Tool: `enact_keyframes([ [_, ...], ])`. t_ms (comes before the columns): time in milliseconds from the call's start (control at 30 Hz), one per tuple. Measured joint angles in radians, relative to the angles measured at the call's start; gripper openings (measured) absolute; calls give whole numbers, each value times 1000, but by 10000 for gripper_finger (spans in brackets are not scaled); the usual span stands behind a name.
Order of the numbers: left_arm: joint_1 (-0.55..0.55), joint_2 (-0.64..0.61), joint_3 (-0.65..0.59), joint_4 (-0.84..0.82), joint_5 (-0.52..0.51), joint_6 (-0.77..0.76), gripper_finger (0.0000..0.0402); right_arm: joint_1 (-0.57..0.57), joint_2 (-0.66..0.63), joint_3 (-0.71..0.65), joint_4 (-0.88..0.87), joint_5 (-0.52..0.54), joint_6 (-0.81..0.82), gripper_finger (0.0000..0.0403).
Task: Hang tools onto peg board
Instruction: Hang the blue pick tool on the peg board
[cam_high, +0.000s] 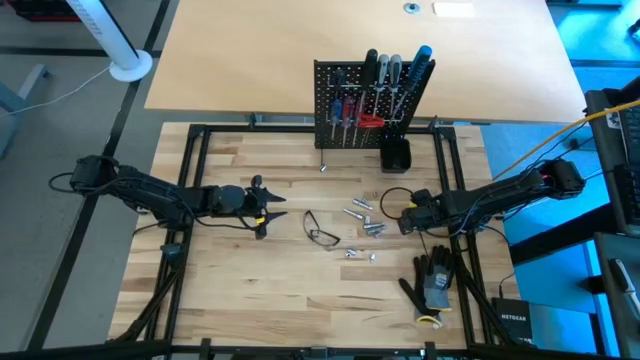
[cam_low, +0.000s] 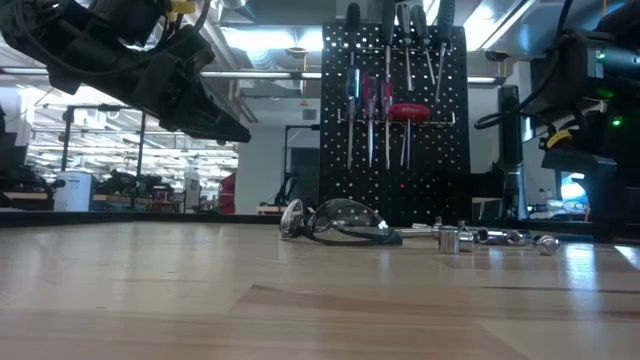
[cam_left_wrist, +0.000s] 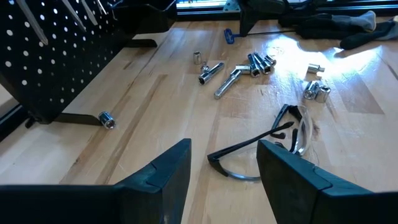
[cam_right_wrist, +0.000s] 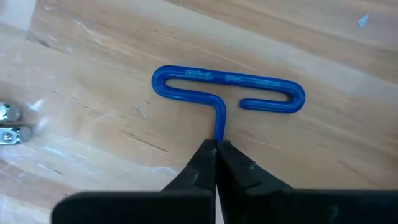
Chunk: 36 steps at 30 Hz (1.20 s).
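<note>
The black peg board stands upright at the table's far edge, with several screwdrivers hanging on it. A blue tool with a looped T-handle lies flat on the wood at the right. My right gripper points down over it and is shut on its thin shaft. My left gripper hovers open at the left, its fingers short of the safety glasses, touching nothing. My right gripper pinches the blue tool's shaft just below the T-handle, between the free ends of its two fingers. The fingers come from above, slanting steeply down, in line with the shaft. The looped handle lies flat on the table.
Loose metal sockets and bits lie scattered between the two grippers, one more by the peg board's foot. A small black cup stands right of the board. Black gloves lie near the front right.
</note>
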<state>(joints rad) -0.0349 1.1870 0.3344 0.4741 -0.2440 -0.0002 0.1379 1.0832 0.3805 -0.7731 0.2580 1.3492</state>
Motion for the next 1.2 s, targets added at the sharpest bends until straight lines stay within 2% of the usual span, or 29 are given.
enact_keyframes([
  [533,0,0,0,-4,0,-13,172,-1,2,173,-44,122,-133,1],
  [933,0,0,0,-17,0,-12,172,0,1,285,-46,307,-231,1],
  [1200,0,0,0,-18,-1,-11,172,0,1,362,-59,478,-287,1],
])
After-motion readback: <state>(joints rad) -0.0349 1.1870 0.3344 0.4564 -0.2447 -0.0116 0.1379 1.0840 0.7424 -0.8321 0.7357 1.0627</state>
